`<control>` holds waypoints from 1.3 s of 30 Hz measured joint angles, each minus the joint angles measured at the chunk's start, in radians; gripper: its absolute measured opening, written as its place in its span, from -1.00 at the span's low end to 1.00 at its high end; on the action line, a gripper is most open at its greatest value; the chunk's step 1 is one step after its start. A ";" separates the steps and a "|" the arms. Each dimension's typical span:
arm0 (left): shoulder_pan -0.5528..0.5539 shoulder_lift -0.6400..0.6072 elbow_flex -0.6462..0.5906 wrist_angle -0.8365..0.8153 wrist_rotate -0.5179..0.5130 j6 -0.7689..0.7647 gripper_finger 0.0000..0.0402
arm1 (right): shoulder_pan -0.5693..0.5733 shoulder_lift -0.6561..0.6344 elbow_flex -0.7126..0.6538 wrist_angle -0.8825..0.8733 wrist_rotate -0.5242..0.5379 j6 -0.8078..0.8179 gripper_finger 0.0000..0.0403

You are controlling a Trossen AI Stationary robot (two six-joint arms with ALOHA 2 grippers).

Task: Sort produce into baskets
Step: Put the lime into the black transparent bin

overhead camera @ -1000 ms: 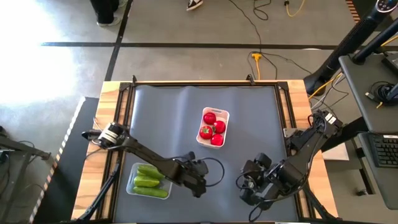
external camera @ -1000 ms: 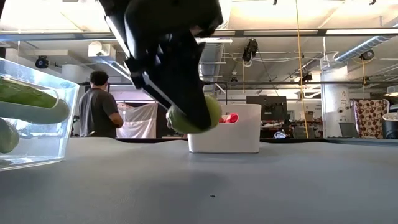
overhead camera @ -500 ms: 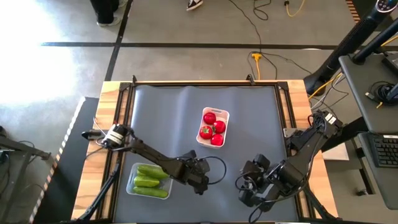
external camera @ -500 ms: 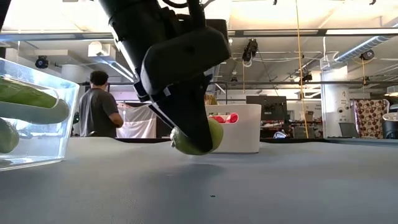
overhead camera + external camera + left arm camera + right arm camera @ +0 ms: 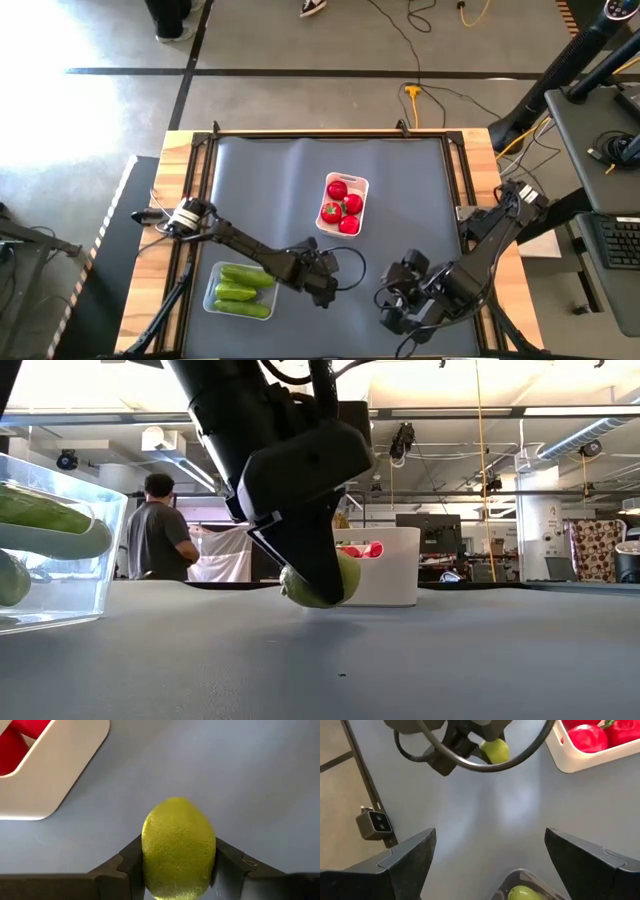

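Observation:
My left gripper (image 5: pixel 328 290) is shut on a light-green lime (image 5: pixel 177 847) low over the grey mat, near the table's near edge; the lime also shows in the low view (image 5: pixel 322 582). My right gripper (image 5: pixel 490 865) is wide open and empty at the near right (image 5: pixel 400 308), above a dark tray's rim (image 5: pixel 507 879) with another lime (image 5: pixel 522 893) inside. The white tray (image 5: pixel 364 185) holds several red tomatoes (image 5: pixel 345 207). The clear tray (image 5: pixel 212 298) holds green cucumbers (image 5: pixel 240 290). My left gripper pinches the lime between its two fingers, one on each of two opposite sides (image 5: pixel 150 855). The fingers (image 5: pixel 300 550) come from above, slanting down. The lime sits at their free ends, its far half sticking out past them, just above the mat.
Bare grey mat lies between the two grippers and around the white tray in the table's far half. Wooden rails edge the table at left and right. A person stands in the room beyond the table (image 5: pixel 160 540). A cable loops beside my left gripper (image 5: pixel 345 268).
My left gripper has gone down toward the mat and a little toward the table's far edge, still shut on the lime, which now hangs lower, close to the mat.

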 joint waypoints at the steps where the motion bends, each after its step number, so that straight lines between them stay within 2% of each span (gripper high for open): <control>1: 0.002 0.000 0.000 -0.002 0.000 0.000 -0.27 | 0.000 0.003 0.000 0.000 0.000 -0.001 0.81; 15: 0.010 0.000 -0.005 0.006 -0.002 0.027 -0.27 | 0.000 0.022 0.000 0.023 -0.002 -0.019 0.82; 27: 0.010 0.049 0.019 -0.002 -0.018 0.053 -0.24 | 0.000 0.022 -0.001 0.051 -0.001 -0.022 0.82; 34: 0.008 0.034 0.020 -0.001 -0.018 0.092 0.09 | 0.000 0.022 -0.001 0.053 0.046 -0.137 0.82; 39: -0.013 -0.004 0.020 -0.028 -0.018 0.112 0.34 | -0.002 0.049 -0.001 0.082 0.094 -0.327 0.82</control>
